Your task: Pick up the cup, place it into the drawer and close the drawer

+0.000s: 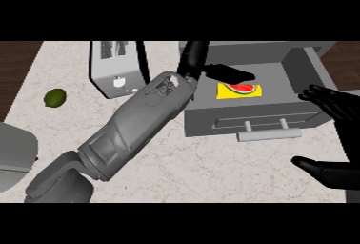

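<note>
Over the open drawer (pixel 239 102) the cup cannot be made out, and the left hand (pixel 224 71), whether it grips anything I cannot tell, should clear before the spread, empty right hand (pixel 337 107) pushes it closed.

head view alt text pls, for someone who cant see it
The robot's left hand reaches over an open grey drawer, above a watermelon picture inside it. The right hand rests open at the right edge. A toaster and a lime sit on the marble counter.
</note>
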### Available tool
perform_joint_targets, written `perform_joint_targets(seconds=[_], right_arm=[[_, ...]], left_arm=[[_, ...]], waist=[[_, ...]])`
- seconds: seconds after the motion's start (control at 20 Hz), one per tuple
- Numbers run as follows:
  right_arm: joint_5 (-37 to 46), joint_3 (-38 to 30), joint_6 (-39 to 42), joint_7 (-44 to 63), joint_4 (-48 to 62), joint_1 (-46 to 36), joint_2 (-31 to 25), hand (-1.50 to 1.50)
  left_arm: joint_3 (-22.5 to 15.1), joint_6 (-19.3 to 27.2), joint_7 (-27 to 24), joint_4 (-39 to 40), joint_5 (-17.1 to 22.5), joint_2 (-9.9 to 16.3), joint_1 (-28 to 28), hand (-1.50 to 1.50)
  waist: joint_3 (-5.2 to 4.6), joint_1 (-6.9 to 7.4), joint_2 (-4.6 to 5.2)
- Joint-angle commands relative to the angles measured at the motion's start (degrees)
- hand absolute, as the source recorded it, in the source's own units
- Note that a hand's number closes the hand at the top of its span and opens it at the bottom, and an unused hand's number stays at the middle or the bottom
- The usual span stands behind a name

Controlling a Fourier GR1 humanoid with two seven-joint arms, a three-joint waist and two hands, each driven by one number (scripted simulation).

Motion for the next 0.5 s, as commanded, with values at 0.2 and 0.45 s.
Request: perform_joint_targets(seconds=[0.2,0.45], right_arm=[[6.2,2.95,5.16,1.06,-6.79,3.8,-5.64,1.5],[9.41,1.08,7.15,1.08,-7.4,6.52,-9.06,1.5]], left_arm=[[4.96,0.38,0.84,-1.67,1.43,0.04,-3.13,-1.5],[8.39,-4.0,0.73,-5.93,2.35,7.05,2.28,-1.5]], waist=[[-0.06,2.92,-0.77],[-0.07,3.91,-0.84]])
